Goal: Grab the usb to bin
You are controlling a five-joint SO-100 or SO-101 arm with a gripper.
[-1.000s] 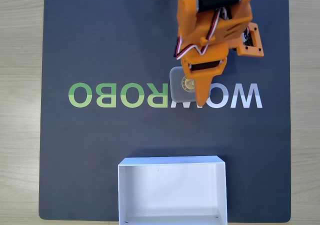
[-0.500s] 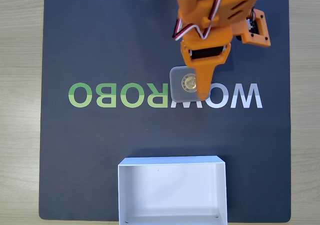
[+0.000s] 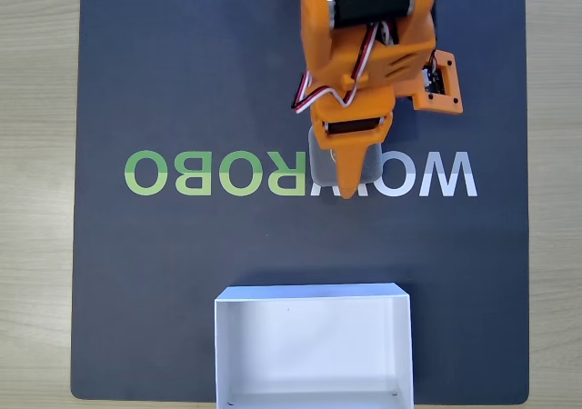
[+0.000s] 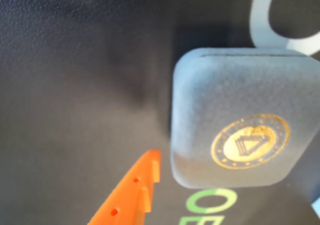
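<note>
You're in the approach-to-grasp step: in the wrist view 1 orange finger [image 4: 142, 187] sits just left of the usb [image 4: 240, 130], which lies flat on the dark mat [image 3: 182, 73] over the lettering. The gripper [image 3: 350, 186] covers most of the case in the fixed view, but the fingers stand partly open and nothing is gripped yet. Next, judged: straddle the case, close, then carry it to the bin [image 3: 314, 293] at the mat's bottom edge.
</note>
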